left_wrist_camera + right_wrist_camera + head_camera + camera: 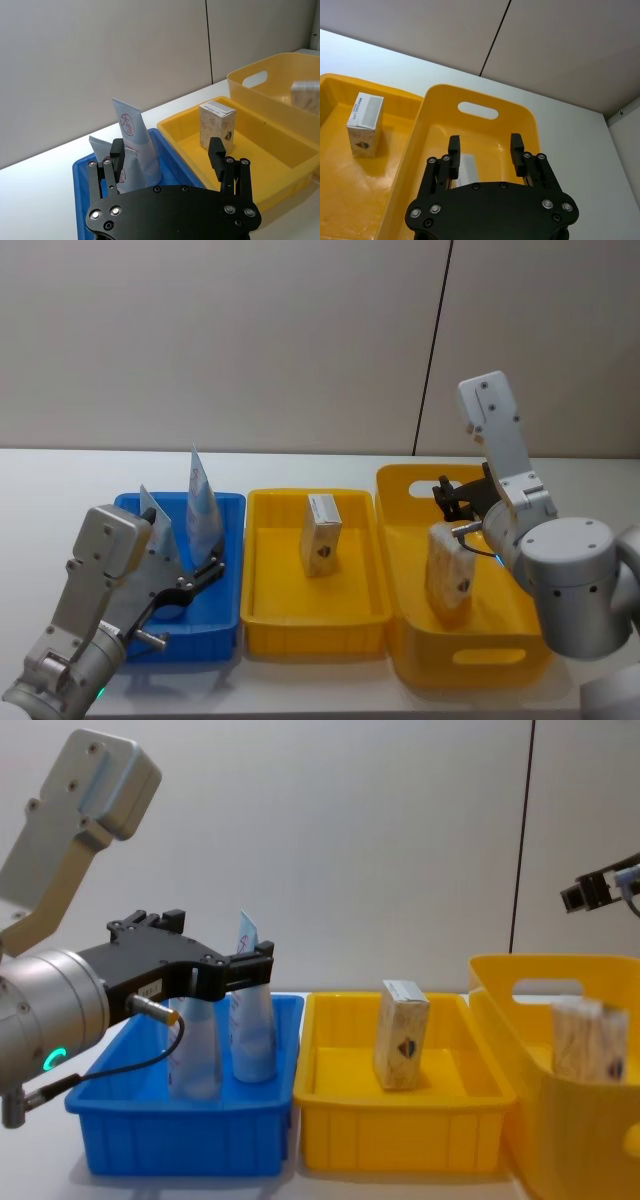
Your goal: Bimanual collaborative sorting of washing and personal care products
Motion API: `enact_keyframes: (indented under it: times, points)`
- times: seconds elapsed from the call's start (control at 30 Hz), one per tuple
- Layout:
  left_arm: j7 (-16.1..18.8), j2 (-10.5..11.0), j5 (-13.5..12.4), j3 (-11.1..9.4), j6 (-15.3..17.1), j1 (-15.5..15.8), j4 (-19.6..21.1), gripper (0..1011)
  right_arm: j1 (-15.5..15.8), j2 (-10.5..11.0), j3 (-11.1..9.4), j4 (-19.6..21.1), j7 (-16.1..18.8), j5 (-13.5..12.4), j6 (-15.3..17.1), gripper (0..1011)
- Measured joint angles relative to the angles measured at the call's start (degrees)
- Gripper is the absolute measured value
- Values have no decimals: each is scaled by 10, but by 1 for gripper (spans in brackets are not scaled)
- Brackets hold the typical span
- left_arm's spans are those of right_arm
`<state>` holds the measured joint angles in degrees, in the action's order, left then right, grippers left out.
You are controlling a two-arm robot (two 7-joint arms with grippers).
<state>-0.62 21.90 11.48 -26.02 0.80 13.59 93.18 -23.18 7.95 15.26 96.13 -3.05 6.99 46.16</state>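
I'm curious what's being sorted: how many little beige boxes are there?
2. One carton stands in the middle yellow tray; the other carton stands in the big yellow bin on the right. The right arm covers part of that bin, so more could be hidden.

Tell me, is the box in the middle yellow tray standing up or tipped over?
Standing up. The box rests on its base in the middle tray, white top upward.

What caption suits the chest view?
Open left gripper beside two tubes in blue bin; right gripper above carton in yellow bin.
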Motion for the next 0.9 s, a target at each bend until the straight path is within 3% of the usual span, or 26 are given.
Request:
enact_keyframes:
  times: [0.5, 0.9]
  points:
    - [0, 0, 0, 0, 0, 0, 0, 1001, 1, 0, -1, -1, -1, 1, 1, 988]
    - [0, -7, -1, 3, 6, 0, -17, 1001, 1, 0, -1, -2, -1, 1, 1, 1004]
